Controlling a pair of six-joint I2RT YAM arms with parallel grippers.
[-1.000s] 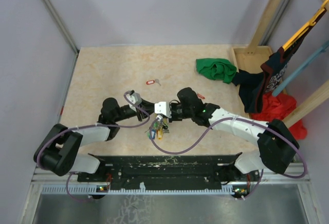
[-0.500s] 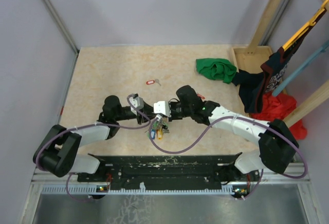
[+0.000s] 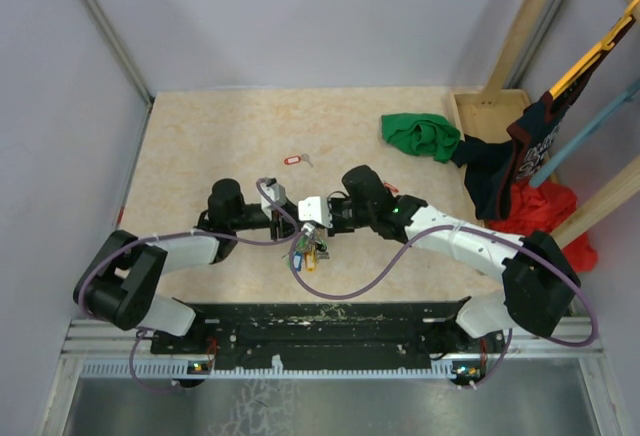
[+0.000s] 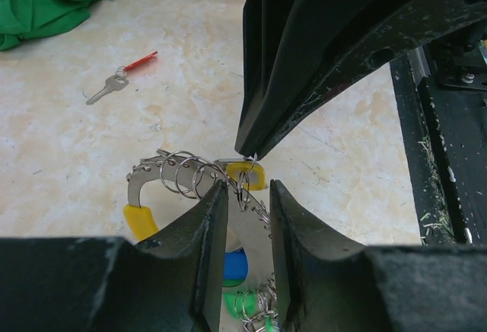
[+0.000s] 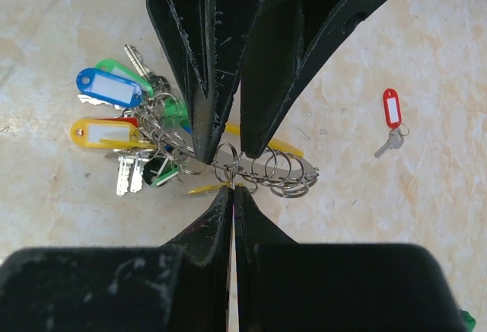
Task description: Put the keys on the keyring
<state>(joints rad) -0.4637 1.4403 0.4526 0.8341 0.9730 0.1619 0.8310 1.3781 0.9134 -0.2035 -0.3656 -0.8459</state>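
Since a second ago the left gripper has slid in toward the right gripper, so both sets of tips meet nose to nose at the keyring. Right fingers are pinched nearly together on one of its small wire loops. Left fingers stand a narrow slot apart with the looped wire between them, grip uncertain, and the coloured tags lie just beside them.
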